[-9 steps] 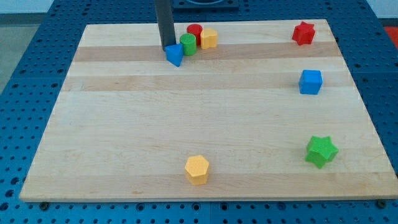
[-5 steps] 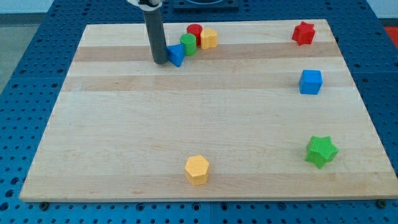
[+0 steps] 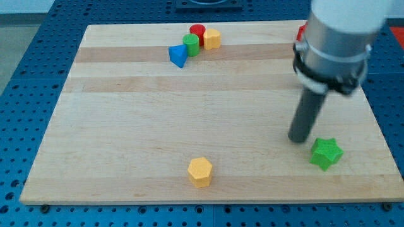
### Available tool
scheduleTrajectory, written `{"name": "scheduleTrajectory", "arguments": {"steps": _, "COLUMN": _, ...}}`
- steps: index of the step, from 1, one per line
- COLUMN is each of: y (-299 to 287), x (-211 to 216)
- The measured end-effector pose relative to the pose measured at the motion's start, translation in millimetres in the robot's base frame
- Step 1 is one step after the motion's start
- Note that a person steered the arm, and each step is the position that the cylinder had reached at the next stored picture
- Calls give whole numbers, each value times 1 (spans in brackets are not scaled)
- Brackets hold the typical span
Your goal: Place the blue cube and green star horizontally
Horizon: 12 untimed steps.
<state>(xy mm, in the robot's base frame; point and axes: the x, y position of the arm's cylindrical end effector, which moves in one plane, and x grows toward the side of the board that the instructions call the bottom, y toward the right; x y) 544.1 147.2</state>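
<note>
The green star [image 3: 326, 153] lies near the board's bottom right. My tip [image 3: 298, 140] rests on the board just to the star's left and slightly above it, a small gap apart. The blue cube is hidden behind the arm's grey body [image 3: 334, 38] at the right side. The red star [image 3: 301, 31] shows only as a sliver at the arm's left edge.
A blue triangular block [image 3: 178, 55], a green cylinder [image 3: 190, 45], a red cylinder [image 3: 197, 31] and a yellow block [image 3: 212, 39] cluster at the top centre. A yellow hexagon [image 3: 200, 172] lies near the bottom edge. The wooden board [image 3: 126, 139] sits on a blue perforated table.
The rod has left the blue triangular block at the top and swung across to the right, now standing beside the green star. The arm now covers the blue cube. The blocks have not moved.
</note>
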Motion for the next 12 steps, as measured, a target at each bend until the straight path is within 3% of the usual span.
{"name": "scheduleTrajectory", "arguments": {"steps": 1, "y": 11, "x": 37}}
{"name": "scheduleTrajectory", "arguments": {"steps": 2, "y": 84, "x": 40}}
{"name": "scheduleTrajectory", "arguments": {"steps": 3, "y": 116, "x": 37}}
{"name": "scheduleTrajectory", "arguments": {"steps": 5, "y": 100, "x": 35}}
{"name": "scheduleTrajectory", "arguments": {"steps": 7, "y": 64, "x": -15}}
{"name": "scheduleTrajectory", "arguments": {"steps": 8, "y": 48, "x": -75}}
{"name": "scheduleTrajectory", "arguments": {"steps": 9, "y": 45, "x": -92}}
{"name": "scheduleTrajectory", "arguments": {"steps": 10, "y": 50, "x": -24}}
{"name": "scheduleTrajectory", "arguments": {"steps": 11, "y": 70, "x": 70}}
{"name": "scheduleTrajectory", "arguments": {"steps": 12, "y": 83, "x": 44}}
